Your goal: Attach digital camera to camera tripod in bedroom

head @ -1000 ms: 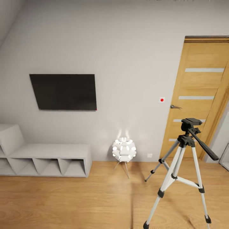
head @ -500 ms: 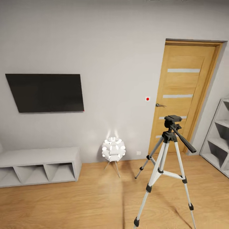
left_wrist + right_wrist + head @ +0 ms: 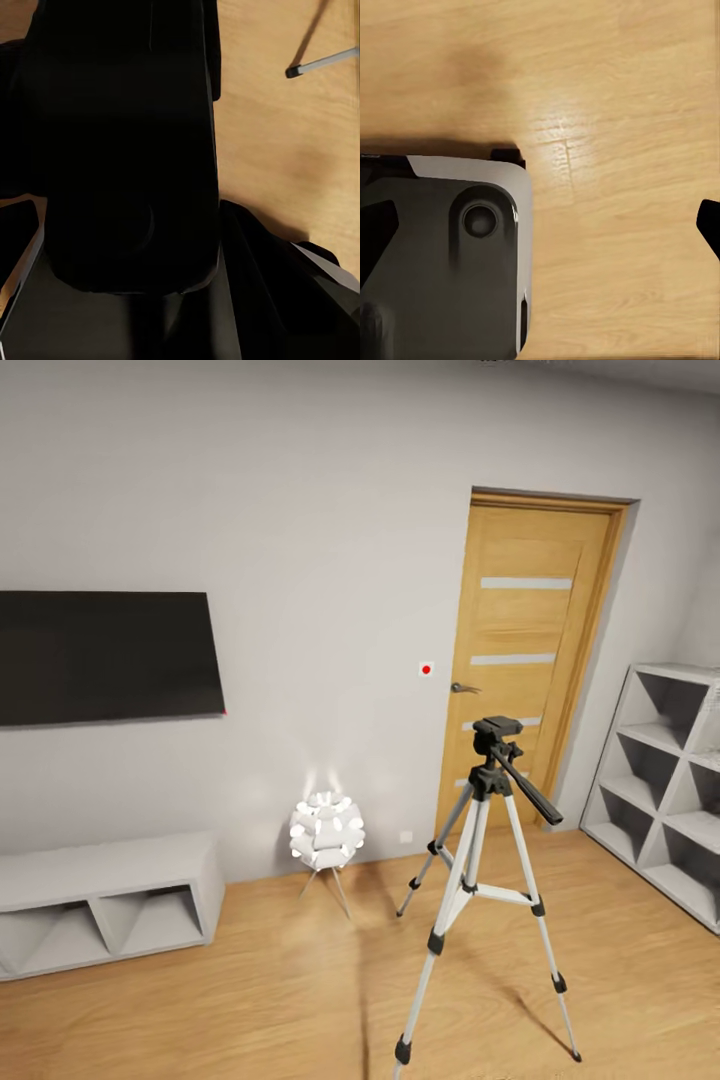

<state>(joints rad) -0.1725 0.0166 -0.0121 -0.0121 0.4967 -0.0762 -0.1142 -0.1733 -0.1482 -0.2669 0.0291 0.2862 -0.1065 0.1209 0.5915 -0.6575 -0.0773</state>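
Note:
The camera tripod (image 3: 478, 860) stands on the light wood floor in front of the wooden door (image 3: 525, 660), right of the middle of the head view. Its black head (image 3: 497, 728) is bare on top, and the long pan handle (image 3: 527, 790) slants down to the right. In the left wrist view a large black boxy body, the digital camera (image 3: 127, 150), sits close to the lens between the left gripper's dark fingers (image 3: 255, 255), which are shut on it. One tripod foot (image 3: 294, 72) lies on the floor beyond. The right gripper (image 3: 544, 229) hangs open over the floor, with one fingertip (image 3: 710, 223) at the frame's edge.
A white ball lamp on thin legs (image 3: 326, 830) glows left of the tripod. A low white shelf unit (image 3: 100, 900) stands under a wall-mounted black screen (image 3: 100, 657). White cube shelves (image 3: 665, 780) line the right wall. The robot's grey base (image 3: 450, 262) is below the right gripper.
The head view has swung to the right, so the tripod, door and lamp sit further left in the picture and the cube shelves have come into sight. The tripod itself has not moved.

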